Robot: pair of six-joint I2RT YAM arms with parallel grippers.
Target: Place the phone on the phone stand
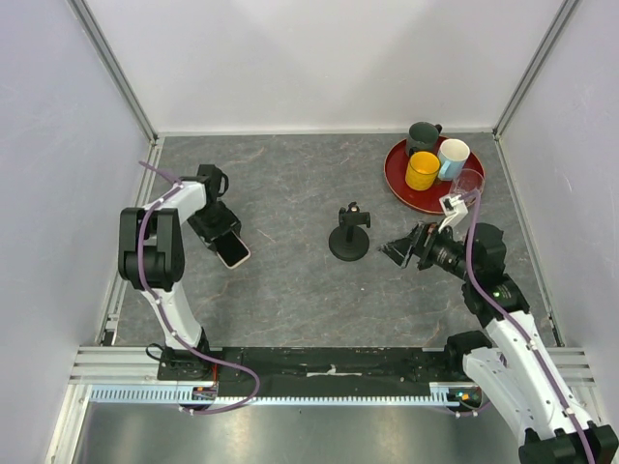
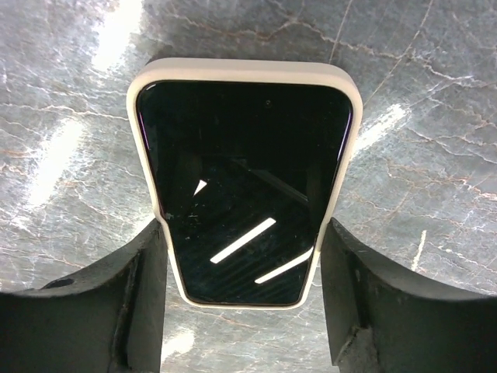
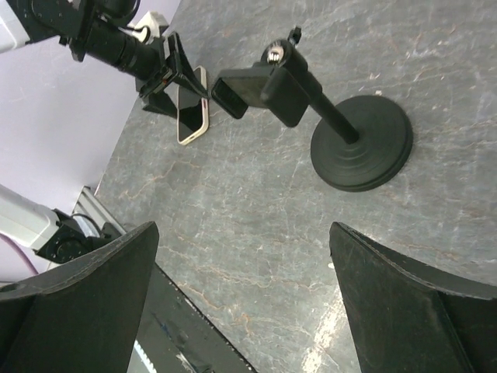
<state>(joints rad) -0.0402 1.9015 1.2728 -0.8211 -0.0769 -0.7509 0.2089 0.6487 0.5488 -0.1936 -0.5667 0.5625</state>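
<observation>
The phone (image 2: 245,186) lies flat, unlifted, near the left edge of the worktop (image 1: 290,290), left gripper (image 2: 245,229) pinching its sides. The phone stand (image 1: 349,235) is vacant; right gripper (image 3: 245,233) wide, empty.

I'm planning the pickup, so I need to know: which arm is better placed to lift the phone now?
Left. The left gripper has a finger against each long edge of the phone, which lies flat on the table. The right gripper is open and empty beside the phone stand, far from the phone.
</observation>
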